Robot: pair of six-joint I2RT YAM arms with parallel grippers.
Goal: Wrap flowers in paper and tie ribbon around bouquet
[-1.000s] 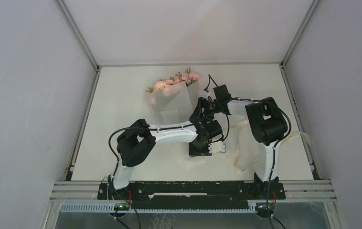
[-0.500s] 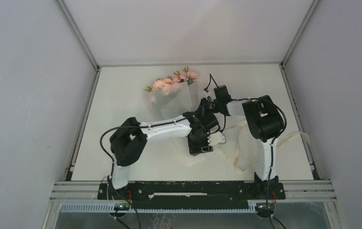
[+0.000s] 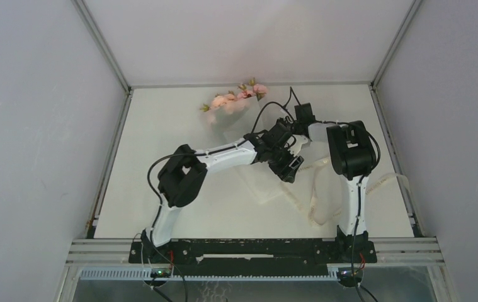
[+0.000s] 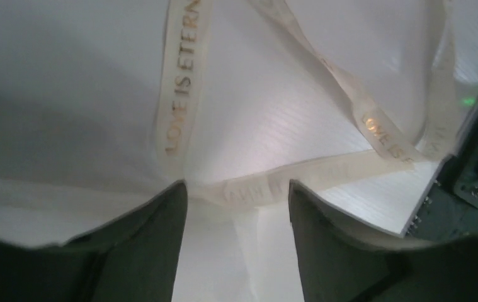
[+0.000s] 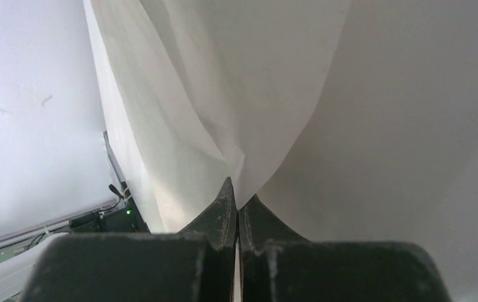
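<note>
Wrapping looks done: the paper (image 5: pixel 286 94) around the flowers (image 3: pixel 233 100) is being pinched by the right claw (image 5: pixel 237 196). The ribbon (image 4: pixel 179 94), untied near that paper, is being straddled by the spread left claw (image 4: pixel 236 192).

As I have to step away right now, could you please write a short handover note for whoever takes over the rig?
Left tool: open, poised over the ribbon where its strands cross.
Right tool: shut on a fold of the paper.
The flowers lie at the far side of the table, heads poking out of the paper.
Done: paper looks gathered around the stems, though I cannot tell how securely.
To do: no knot or bow is visible, and the ribbon trails loose on the table near the right arm. Tie it.
</note>
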